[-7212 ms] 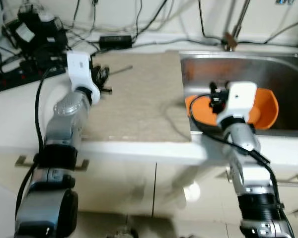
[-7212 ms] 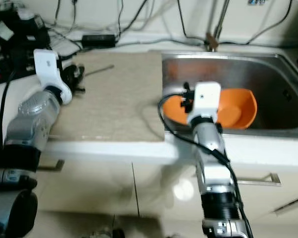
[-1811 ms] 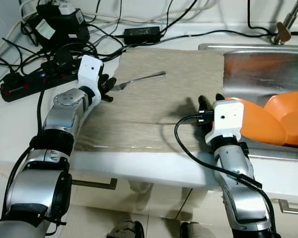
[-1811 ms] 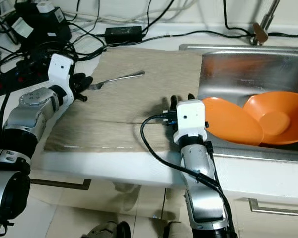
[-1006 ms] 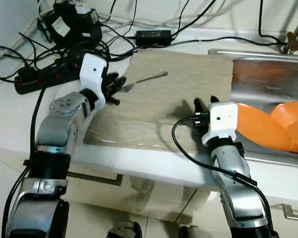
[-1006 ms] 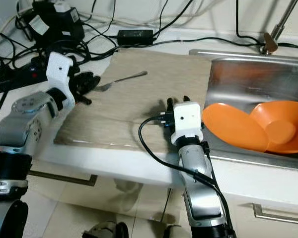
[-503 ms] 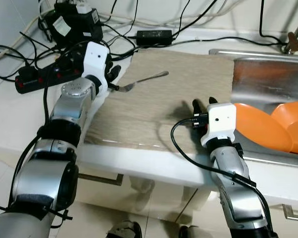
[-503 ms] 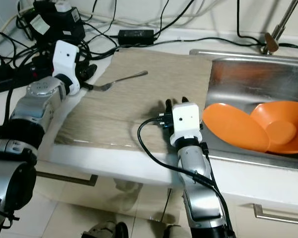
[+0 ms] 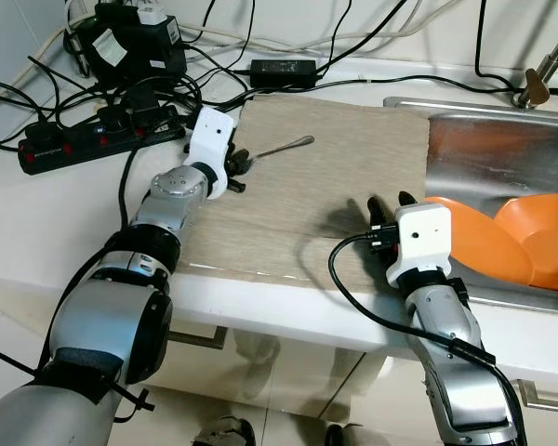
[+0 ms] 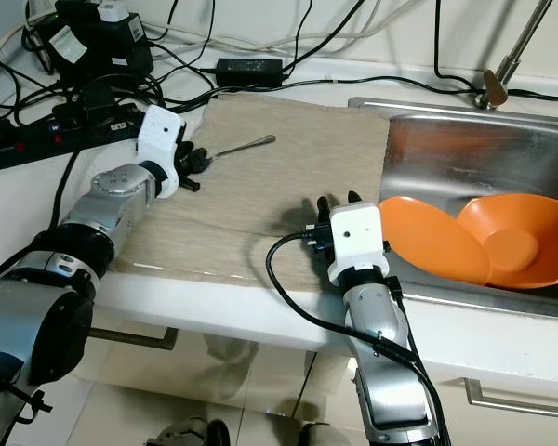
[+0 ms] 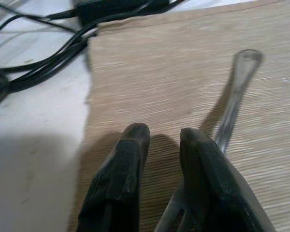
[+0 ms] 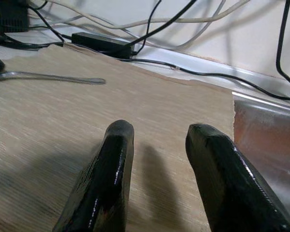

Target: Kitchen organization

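One beige mat (image 9: pixel 325 186). One metal fork (image 9: pixel 277 150). Two orange dishes: one plate (image 9: pixel 479 253), one bowl (image 9: pixel 544 237). One steel sink (image 9: pixel 488 158). One black power strip (image 9: pixel 93 139). One black power adapter (image 9: pixel 284 71). Two grippers: left gripper (image 9: pixel 238 170), right gripper (image 9: pixel 387 206).

My arms (image 9: pixel 158 218) are silver with white wrist housings; my fingers (image 12: pixel 108 183) are black. The mat (image 9: pixel 325 195) is beige with a fine woven texture. The counter (image 9: pixel 37 223) is white. The fork (image 9: pixel 281 148) and sink (image 10: pixel 465 149) are silver. Both bowls (image 10: pixel 502 237) are orange. Most cables (image 9: pixel 93 102) are black, but some are white.
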You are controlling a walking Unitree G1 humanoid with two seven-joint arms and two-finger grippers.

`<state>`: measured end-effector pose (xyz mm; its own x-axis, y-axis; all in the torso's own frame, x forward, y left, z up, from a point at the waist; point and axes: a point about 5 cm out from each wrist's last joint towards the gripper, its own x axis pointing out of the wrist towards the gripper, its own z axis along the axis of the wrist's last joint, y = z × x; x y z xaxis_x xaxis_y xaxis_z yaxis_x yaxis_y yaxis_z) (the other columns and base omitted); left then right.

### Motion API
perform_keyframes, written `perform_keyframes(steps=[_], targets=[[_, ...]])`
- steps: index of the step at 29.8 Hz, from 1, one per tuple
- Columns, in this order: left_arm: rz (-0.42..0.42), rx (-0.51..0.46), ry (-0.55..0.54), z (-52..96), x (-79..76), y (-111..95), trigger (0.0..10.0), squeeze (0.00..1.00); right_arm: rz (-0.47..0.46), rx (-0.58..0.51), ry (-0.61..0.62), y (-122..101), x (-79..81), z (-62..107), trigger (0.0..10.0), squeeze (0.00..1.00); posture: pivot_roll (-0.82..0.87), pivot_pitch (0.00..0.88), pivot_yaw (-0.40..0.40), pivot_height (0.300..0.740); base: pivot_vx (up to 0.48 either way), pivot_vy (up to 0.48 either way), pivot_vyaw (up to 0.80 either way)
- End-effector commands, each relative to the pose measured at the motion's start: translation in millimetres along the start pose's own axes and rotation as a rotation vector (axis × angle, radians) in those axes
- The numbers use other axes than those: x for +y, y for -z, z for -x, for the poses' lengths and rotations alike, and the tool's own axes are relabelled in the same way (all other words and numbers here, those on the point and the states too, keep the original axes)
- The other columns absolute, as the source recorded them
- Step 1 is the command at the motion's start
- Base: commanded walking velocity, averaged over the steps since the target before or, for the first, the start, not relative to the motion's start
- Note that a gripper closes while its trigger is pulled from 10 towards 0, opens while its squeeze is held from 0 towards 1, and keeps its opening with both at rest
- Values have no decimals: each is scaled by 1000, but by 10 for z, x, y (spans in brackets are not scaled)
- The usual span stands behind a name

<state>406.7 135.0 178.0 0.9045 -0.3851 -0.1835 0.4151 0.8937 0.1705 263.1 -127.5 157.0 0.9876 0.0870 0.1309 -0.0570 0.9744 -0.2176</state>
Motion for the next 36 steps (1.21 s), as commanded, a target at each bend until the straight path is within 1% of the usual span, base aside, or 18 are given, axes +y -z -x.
perform_keyframes(steps=[1, 3, 6, 10, 13, 14, 15, 18, 21, 22, 23, 25, 28, 29, 30, 31, 34, 36], targets=[[-10, -7, 45, 20, -20, 44, 10000, 0, -6, -4, -2, -19, -7, -9, 10000, 0, -76, 58, 20, 740, 0, 0, 0], [-7, -15, 58, 29, -23, 46, 10000, 0, -8, -4, -3, -16, 0, -11, 10000, 0, -76, 58, 20, 740, 0, 0, 0], [-2, -99, 143, 90, -80, -12, 10000, 0, -15, -1, -10, -1, 29, -26, 10000, 0, -51, 61, 23, 740, 0, 0, 0], [-6, -160, 188, 175, -118, -94, 10000, 0, -18, 0, -16, 9, 50, -45, 10000, 0, -37, 61, 25, 740, 0, 0, 0], [-15, -195, 223, 300, -148, -148, 10000, 0, -21, -1, -19, 13, 62, -60, 10000, 0, -20, 63, 29, 740, 0, 0, 0], [-15, -195, 223, 300, -148, -148, 10000, 0, -21, -1, -19, 13, 62, -60, 10000, 0, -20, 63, 29, 740, 0, 0, 0], [-20, -201, 232, 339, -160, -158, 10000, 0, -22, -1, -20, 15, 65, -63, 10000, 0, -20, 63, 29, 740, 0, 0, 0], [-23, -214, 262, 528, -200, -205, 10000, 0, -30, 0, -23, 28, 86, -77, 10000, 0, -4, 66, 31, 740, 0, 0, 0], [-24, -222, 247, 553, -178, -246, 10000, 0, -33, -1, -25, 29, 99, -83, 10000, 0, -4, 66, 31, 740, 0, 0, 0], [-24, -222, 247, 553, -178, -246, 10000, 0, -33, -1, -25, 29, 99, -83, 10000, 0, -4, 66, 31, 740, 0, 0, 0], [-26, -230, 216, 554, -129, -302, 10000, 0, -36, -3, -27, 27, 112, -90, 10000, 0, 3, 64, 33, 740, 0, 0, 0], [-37, -231, 173, 518, -59, -342, 10000, 0, -38, -6, -28, 24, 124, -96, 10000, 0, 4, 63, 35, 740, 0, 0, 0], [-54, -212, 90, 458, 66, -369, 10000, 0, -40, -8, -28, 23, 129, -102, 10000, 0, 1, 62, 34, 740, 0, 0, 0], [-54, -212, 90, 458, 66, -369, 10000, 0, -40, -8, -28, 23, 129, -102, 10000, 0, 1, 62, 34, 740, 0, 0, 0], [-46, -195, 61, 424, 109, -376, 10000, 0, -39, -9, -25, 29, 121, -99, 10000, 0, -5, 58, 32, 740, 0, 0, 0], [-46, -195, 61, 424, 109, -376, 10000, 0, -39, -9, -25, 29, 121, -99, 10000, 0, -5, 58, 32, 740, 0, 0, 0], [-43, -168, 38, 342, 134, -346, 10000, 0, -36, -8, -24, 42, 109, -93, 10000, 0, -12, 52, 21, 740, 0, 0, 0], [-50, -138, 35, 260, 122, -298, 10000, 0, -31, -7, -27, 44, 104, -93, 10000, 0, -18, 50, 15, 740, 0, 0, 0]])
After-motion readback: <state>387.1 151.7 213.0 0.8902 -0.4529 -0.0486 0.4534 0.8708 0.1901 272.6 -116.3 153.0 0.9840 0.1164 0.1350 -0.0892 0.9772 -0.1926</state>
